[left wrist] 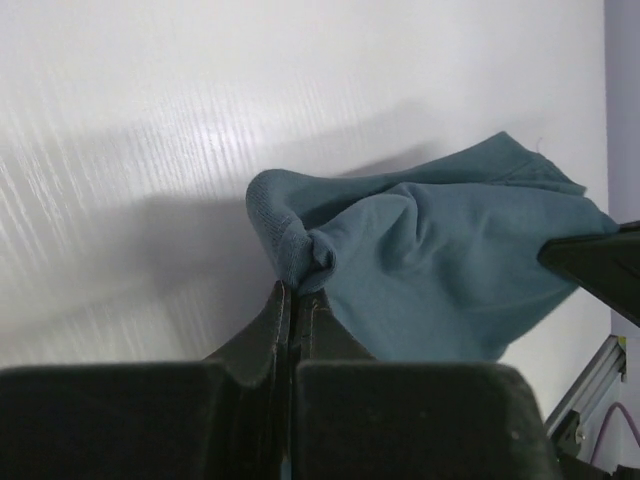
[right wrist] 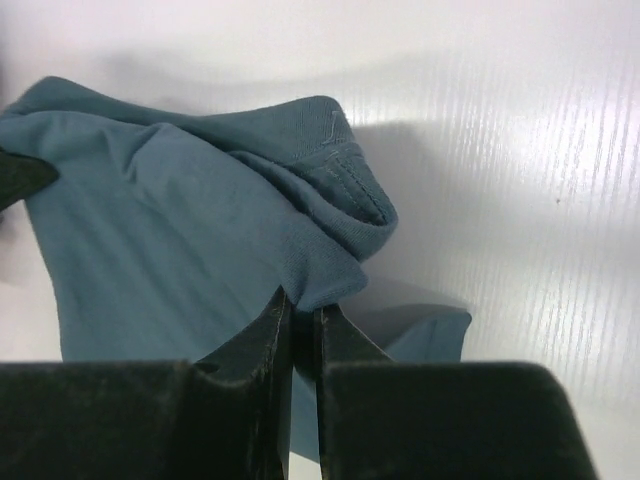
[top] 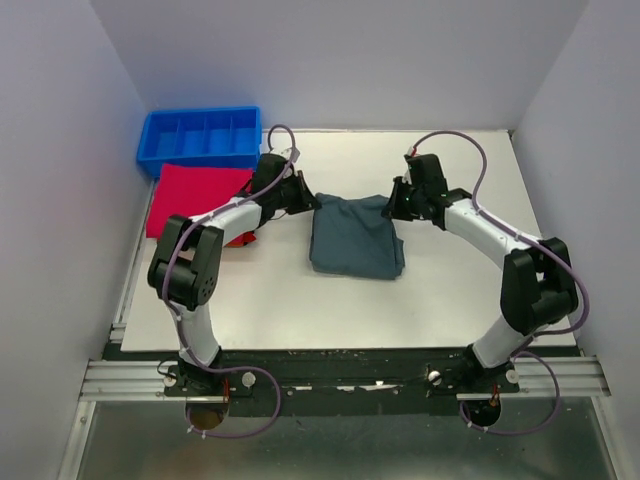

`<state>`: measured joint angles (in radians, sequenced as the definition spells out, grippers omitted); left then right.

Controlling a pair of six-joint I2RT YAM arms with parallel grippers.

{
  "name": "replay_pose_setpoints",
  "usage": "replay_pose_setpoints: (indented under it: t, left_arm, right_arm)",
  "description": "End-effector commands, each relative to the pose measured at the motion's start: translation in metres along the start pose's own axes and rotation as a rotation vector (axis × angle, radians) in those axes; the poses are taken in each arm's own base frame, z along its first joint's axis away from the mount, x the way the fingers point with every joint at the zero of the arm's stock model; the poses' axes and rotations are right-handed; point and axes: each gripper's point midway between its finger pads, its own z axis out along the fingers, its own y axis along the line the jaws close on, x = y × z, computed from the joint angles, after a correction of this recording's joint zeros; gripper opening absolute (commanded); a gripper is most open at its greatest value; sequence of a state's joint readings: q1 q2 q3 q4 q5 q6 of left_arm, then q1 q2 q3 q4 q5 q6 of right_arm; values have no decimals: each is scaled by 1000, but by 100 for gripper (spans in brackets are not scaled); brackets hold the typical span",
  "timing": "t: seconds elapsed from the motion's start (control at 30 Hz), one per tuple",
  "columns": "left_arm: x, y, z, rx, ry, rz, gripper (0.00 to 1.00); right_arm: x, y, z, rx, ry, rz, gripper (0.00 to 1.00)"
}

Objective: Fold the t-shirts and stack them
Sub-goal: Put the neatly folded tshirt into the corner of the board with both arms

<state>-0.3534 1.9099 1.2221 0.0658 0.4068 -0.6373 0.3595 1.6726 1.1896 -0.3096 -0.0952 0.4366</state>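
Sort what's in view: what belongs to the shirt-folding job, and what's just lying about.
Job:
- grey shirt, pinched by the left claw and right claw
- red shirt, not held

Lying about:
- tray, beyond the red shirt

Left arm (top: pixel 225 215): elbow bent high, forearm reaching forward and inward.
Left gripper (left wrist: pixel 292 290): jaws pressed together, pinching a fold of the slate-blue t-shirt (left wrist: pixel 440 270).
Right arm (top: pixel 480 225): mirrors the left, angled inward.
Right gripper (right wrist: pixel 302 300): jaws nearly together, clamping the same t-shirt's edge.
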Motion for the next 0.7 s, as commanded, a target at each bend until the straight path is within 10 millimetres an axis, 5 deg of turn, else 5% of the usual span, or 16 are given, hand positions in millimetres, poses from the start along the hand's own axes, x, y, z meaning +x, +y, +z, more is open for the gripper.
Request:
replay_pose_setpoints:
  t: [0.0, 0.4, 0.67]
  left_arm:
    - [-29, -28, -47, 7, -120, 67, 0]
    - [-55, -42, -143, -87, -304, 80, 0]
    - [-82, -9, -234, -312, -456, 32, 0]
  right_arm:
    - [-16, 24, -28, -95, -112, -66, 1]
    - [-33, 98, -103, -292, -300, -229, 1]
    - [-41, 178, -133, -425, -344, -301, 1]
